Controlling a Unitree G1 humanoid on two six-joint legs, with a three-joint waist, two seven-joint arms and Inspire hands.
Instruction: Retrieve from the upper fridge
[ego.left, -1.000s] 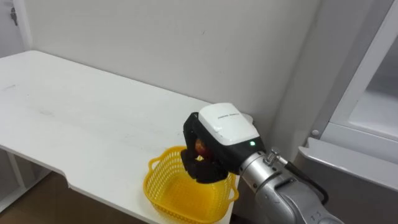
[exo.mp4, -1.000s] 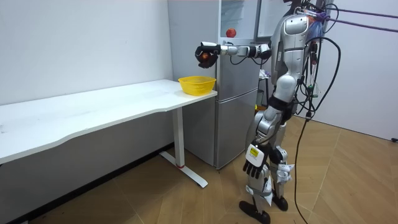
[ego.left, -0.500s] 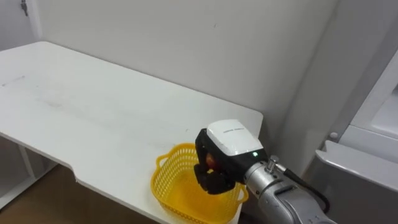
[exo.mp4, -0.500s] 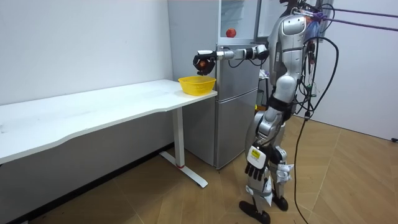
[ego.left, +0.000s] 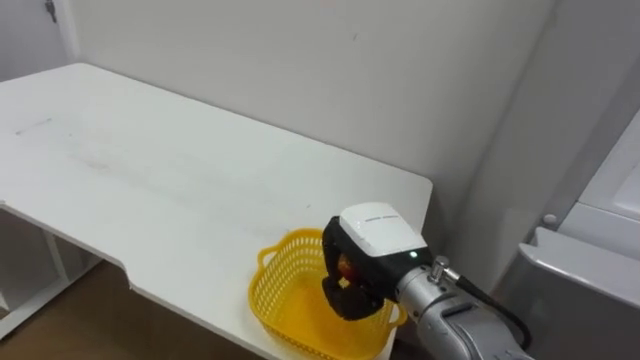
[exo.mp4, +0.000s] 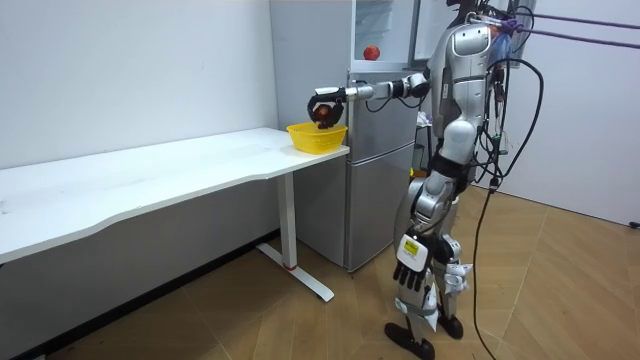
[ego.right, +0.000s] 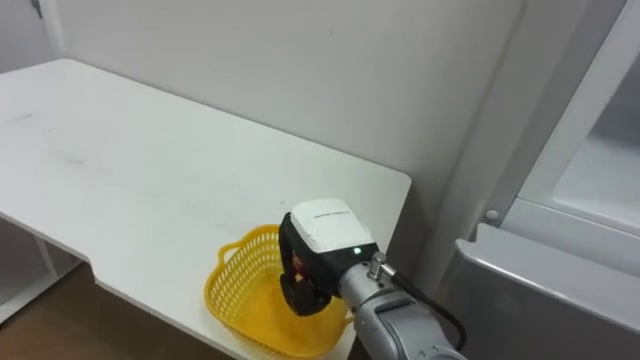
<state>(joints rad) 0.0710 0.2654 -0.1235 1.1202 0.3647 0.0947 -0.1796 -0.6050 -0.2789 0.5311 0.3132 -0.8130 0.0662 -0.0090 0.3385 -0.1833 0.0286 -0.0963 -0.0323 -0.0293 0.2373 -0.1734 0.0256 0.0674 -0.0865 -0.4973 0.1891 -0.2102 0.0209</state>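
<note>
My right hand (ego.left: 375, 235) is shut on a small red fruit (ego.left: 346, 265), whose red skin shows between the dark fingers. The hand hovers just over the yellow plastic basket (ego.left: 285, 300), which stands at the near right corner of the white table (ego.left: 150, 170). In the room view the same right hand (exo.mp4: 325, 105) sits at the end of my outstretched arm, just above the basket (exo.mp4: 316, 137). I stand in front of the fridge (exo.mp4: 385, 160), whose upper door is open. My left hand (exo.mp4: 408, 265) hangs relaxed by my thigh.
A second red fruit (exo.mp4: 371, 52) rests on a shelf in the open upper fridge compartment. The fridge's lower section (ego.left: 590, 290) stands close to the right of the table. A plain wall runs behind the table. The table's long top stretches away to the left.
My right hand has come down with the red fruit, from well above the basket to just over its rim. The eye views shifted slightly with my head.
</note>
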